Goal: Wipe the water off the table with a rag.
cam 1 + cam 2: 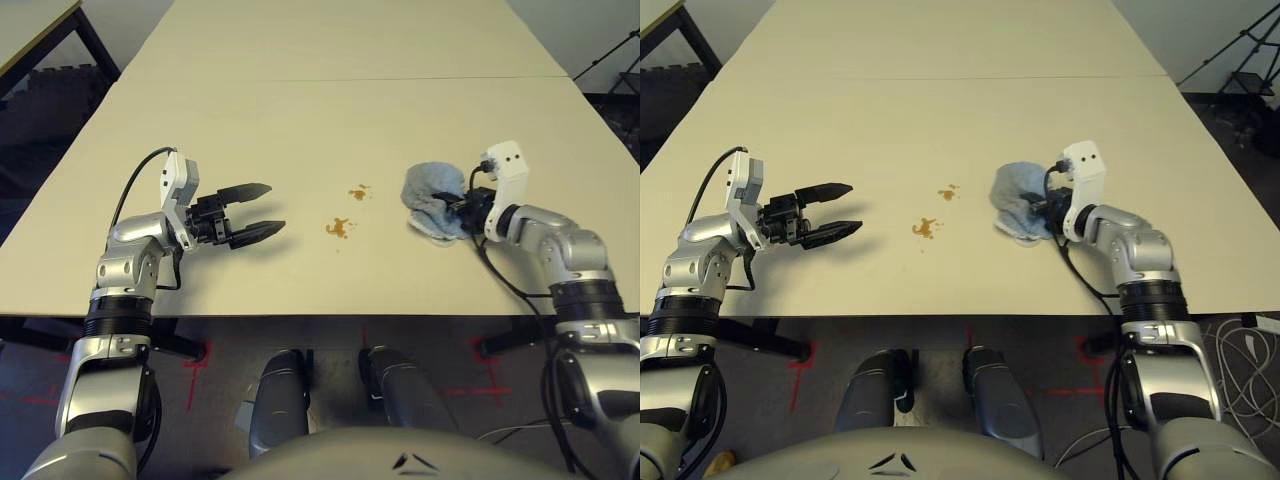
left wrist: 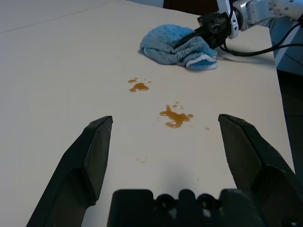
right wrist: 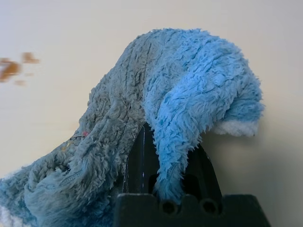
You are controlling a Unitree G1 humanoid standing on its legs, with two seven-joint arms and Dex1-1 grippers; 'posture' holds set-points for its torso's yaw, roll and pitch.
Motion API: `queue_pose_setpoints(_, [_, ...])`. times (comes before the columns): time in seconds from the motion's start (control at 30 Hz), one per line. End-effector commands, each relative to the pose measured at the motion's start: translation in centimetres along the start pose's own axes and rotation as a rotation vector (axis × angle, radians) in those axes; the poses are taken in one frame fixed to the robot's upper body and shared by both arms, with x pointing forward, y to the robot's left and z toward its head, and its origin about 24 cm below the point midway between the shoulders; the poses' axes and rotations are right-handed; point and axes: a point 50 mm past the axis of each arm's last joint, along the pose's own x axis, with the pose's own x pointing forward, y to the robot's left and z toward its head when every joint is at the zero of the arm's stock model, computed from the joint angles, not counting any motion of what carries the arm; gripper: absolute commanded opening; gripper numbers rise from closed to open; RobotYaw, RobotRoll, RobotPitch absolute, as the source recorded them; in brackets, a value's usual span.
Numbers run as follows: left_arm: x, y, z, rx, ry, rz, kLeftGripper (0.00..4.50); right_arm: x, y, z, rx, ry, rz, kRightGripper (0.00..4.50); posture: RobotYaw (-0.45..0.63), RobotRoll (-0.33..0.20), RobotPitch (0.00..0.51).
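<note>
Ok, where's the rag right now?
Left eye view: the rag is on the table, to the robot's right of the brown spills, pinched in the right gripper's jaws.

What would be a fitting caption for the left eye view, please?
Right gripper clasping the blue rag beside orange-brown splatters; left gripper open.

Both my head eyes look forward and down over my forearms, sharing the table [image 1: 300, 130]; my left wrist camera faces along my fingers [image 2: 94, 161] across it; my right one peers closely at the rag [image 3: 189, 85], mid-frame.
</note>
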Motion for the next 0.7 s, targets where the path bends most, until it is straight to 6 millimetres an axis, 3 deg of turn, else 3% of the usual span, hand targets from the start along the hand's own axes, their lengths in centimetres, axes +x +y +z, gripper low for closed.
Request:
queue_pose_setpoints(0.03, [0.1, 0.0, -0.3, -0.007, 0.014, -0.007, 4.50, -0.9, -2.0, 0.8, 0.006, -0.040, -0.094, 0.11, -0.21, 0.000, 0.133])
queue_pose_setpoints(0.17, [0.1, 0.0, -0.4, -0.009, 0.015, -0.006, 4.50, -0.8, -2.6, 1.9, 0.032, -0.102, -0.133, 0.11, -0.21, 0.000, 0.133])
queue_pose_setpoints(0.27, [-0.1, 0.1, -0.5, -0.012, 0.024, -0.003, 4.50, -0.1, -1.8, 2.2, 0.081, -0.147, -0.104, 0.11, -0.22, 0.000, 0.134])
queue_pose_setpoints(0.47, [-1.5, -0.1, -1.2, -0.010, 0.100, -0.023, 4.50, 2.7, 1.6, 2.4, 0.195, -0.199, -0.030, 0.11, -0.22, 0.000, 0.135])
queue_pose_setpoints(0.7, [-1.5, -0.3, -1.0, -0.012, 0.085, -0.021, 4.50, 5.7, 4.9, 1.5, 0.209, -0.145, 0.013, 0.11, -0.20, 0.000, 0.139])
